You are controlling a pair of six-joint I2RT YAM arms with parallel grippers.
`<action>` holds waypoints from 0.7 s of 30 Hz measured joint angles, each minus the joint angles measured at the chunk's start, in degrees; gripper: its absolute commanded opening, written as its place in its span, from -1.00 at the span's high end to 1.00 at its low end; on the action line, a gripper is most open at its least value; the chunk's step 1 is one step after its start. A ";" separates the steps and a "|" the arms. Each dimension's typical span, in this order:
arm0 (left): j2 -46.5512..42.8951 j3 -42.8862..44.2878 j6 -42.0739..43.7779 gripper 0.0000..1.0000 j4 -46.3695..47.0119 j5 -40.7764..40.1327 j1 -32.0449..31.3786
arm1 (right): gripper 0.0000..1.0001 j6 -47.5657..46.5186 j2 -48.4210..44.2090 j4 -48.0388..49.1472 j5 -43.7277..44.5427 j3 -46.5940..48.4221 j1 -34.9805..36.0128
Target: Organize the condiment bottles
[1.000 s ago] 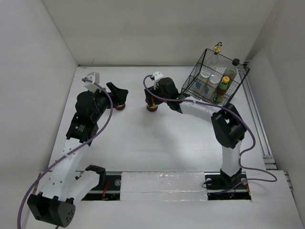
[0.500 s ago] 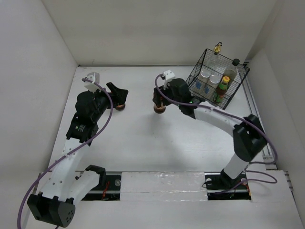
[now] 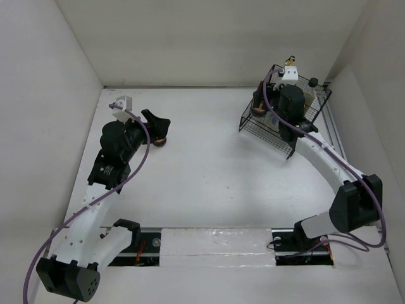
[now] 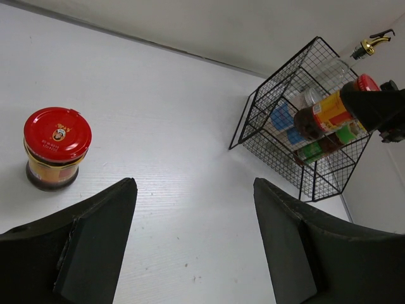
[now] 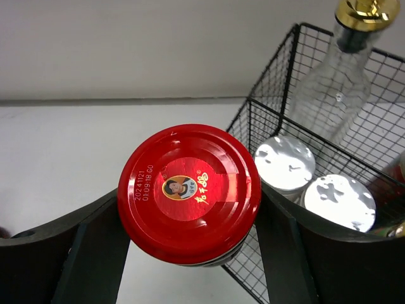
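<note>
Glass, most likely, so the red-lidded jar (image 5: 190, 190) is heavy, slick and breakable (mind the wire). Your right gripper (image 5: 190, 221) clamps its sides, the sensible hold, over the black wire basket's (image 5: 269, 88) corner; your left gripper (image 4: 190, 244) stands open, empty.

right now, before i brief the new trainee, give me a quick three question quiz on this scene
1. True or false: the left gripper is shut on the red-lidded jar on the table.
2. What does the right gripper hold? A nothing; B a second red-lidded jar; C a spoon.
3. How many silver-lidded shakers stand in the wire basket?
Key: 1 false, its fingers are spread apart, short of the jar; 2 B; 3 two.
</note>
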 measured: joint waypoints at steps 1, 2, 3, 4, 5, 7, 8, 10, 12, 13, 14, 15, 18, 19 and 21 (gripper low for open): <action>0.00 0.00 0.00 -0.40 0.00 0.00 0.00 | 0.07 0.02 0.37 -0.17 0.07 -0.28 -0.68; 0.00 0.00 0.00 -0.40 0.00 0.00 0.00 | 0.07 0.04 0.79 -0.35 0.04 -0.55 -1.25; 0.00 0.02 0.00 -0.40 0.00 0.00 0.00 | 0.07 0.02 1.16 -0.57 0.00 -0.66 -1.68; 0.00 0.02 0.00 -0.40 0.00 0.00 0.00 | 0.07 0.07 1.66 -0.79 -0.09 -0.68 -2.03; 0.00 0.00 0.00 -0.40 0.00 0.02 0.00 | 0.07 0.07 2.08 -0.79 -0.11 -0.66 -2.34; 0.00 0.00 0.00 -0.40 0.00 0.02 0.00 | 0.07 0.26 2.89 -0.81 -0.20 -0.74 -2.75; 0.00 0.00 0.00 -0.40 0.00 0.02 0.00 | 0.07 0.44 3.23 -0.74 -0.22 -0.76 -2.82; 0.00 0.00 0.00 -0.40 0.02 0.02 0.00 | 0.07 0.61 3.96 -0.68 -0.26 -0.92 -2.93; 0.00 0.00 0.00 -0.40 0.02 0.02 0.00 | 0.07 0.92 4.55 0.68 -0.28 -1.81 -2.93; 0.00 0.00 0.00 -0.40 0.02 0.02 0.00 | 0.07 0.96 4.79 1.40 -0.33 -2.51 -2.93; 0.00 0.00 0.00 -0.40 0.02 0.02 0.00 | 0.07 1.09 5.11 1.75 -0.39 -3.17 -2.93; 0.00 0.00 0.00 -0.40 0.04 0.02 0.00 | 0.07 1.11 5.49 3.08 -0.39 -3.78 -2.93; 0.04 0.00 0.00 -0.40 0.09 0.02 0.00 | 0.09 1.27 6.93 4.70 -0.46 -4.72 -3.06; 0.04 0.00 0.00 -0.40 0.09 0.02 0.00 | 0.09 1.31 7.69 4.98 -0.46 -4.92 -3.08; 0.04 0.00 0.00 -0.40 0.11 0.02 0.00 | 0.09 1.31 9.25 5.27 -0.48 -5.40 -3.08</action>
